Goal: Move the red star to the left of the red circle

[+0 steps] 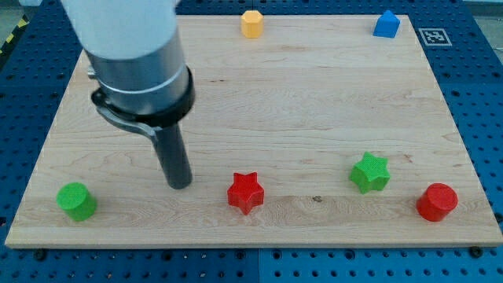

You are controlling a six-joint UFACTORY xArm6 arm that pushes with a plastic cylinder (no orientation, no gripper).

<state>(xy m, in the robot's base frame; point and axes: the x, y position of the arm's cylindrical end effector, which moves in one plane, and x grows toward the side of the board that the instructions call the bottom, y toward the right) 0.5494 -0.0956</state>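
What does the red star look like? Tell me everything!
The red star is a small, chunky block with rounded points, in matte red that looks like plastic. It lies flat on the wooden board near the view's bottom. Nothing touches it: my tip stands apart on its left, the green star on its right.

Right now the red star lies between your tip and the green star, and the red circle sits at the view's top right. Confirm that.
Wrong in one respect. The red circle sits at the view's bottom right, not top right; the camera view shows it. The red star does lie between my tip and the green star.
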